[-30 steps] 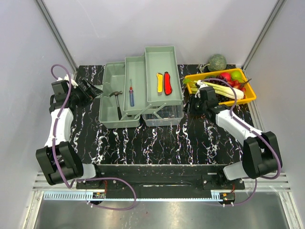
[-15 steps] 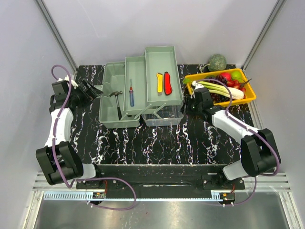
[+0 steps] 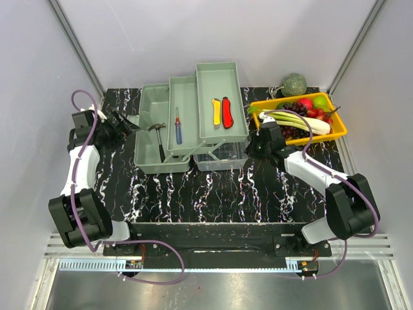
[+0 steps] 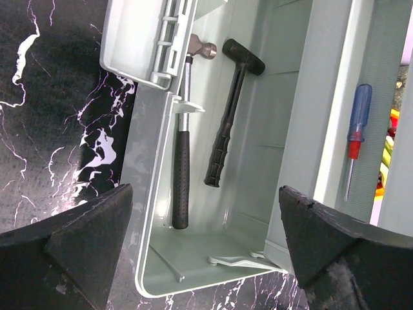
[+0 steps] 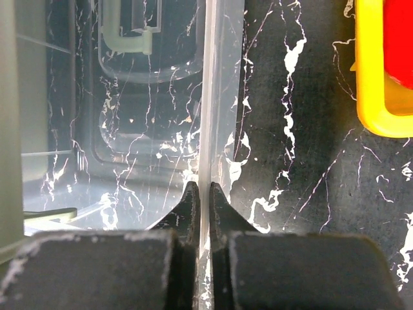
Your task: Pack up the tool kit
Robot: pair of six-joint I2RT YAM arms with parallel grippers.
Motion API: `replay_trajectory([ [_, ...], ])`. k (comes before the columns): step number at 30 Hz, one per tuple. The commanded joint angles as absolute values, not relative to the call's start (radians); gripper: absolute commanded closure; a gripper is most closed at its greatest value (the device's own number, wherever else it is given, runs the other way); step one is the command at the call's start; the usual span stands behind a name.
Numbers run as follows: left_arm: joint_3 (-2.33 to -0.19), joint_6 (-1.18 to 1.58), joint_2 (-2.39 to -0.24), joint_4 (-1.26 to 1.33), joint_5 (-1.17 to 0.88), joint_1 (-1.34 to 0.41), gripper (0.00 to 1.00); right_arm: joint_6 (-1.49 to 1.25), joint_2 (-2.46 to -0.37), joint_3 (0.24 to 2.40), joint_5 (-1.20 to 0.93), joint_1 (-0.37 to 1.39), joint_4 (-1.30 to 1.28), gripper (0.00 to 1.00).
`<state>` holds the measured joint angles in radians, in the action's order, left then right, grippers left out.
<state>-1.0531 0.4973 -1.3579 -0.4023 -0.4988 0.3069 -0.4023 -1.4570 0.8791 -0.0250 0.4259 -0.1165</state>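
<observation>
Clear plastic of the lid (image 5: 155, 116) sits pinched by its edge in my right gripper (image 5: 202, 192) at the open toolbox (image 3: 147, 106) mid-table, left gripper (image 3: 124, 123) gaping empty beside its left end; I judge the slick thin rim may slip out when lifted.

Bright, even light falls from overhead in all three views, leaving only short, soft shadows on the black, white-veined marble-look table (image 3: 213, 194). Milky glare hazes the translucent clear plastic lid (image 5: 129, 129) in the right wrist view. Both wrist views blur along their near bottom edges; the top view is sharp throughout.
</observation>
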Motion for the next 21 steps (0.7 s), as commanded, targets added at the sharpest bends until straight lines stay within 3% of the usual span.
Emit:
replay_trajectory([
  [1, -1.077, 0.474, -1.367, -0.405, -0.482, 0.311, 0.01, -0.379, -1.456, 0.9, 0.087, 0.44, -0.106, 1.0],
  [9, -1.086, 0.485, -1.413, -0.416, -0.497, 0.31, 0.01, -0.301, -1.381, 1.061, 0.311, 0.449, -0.294, 1.0],
  [21, -0.937, 0.621, -1.326, -0.289, -0.485, 0.198, 0.01, -0.167, -1.359, 1.238, 0.354, 0.449, -0.406, 1.0],
])
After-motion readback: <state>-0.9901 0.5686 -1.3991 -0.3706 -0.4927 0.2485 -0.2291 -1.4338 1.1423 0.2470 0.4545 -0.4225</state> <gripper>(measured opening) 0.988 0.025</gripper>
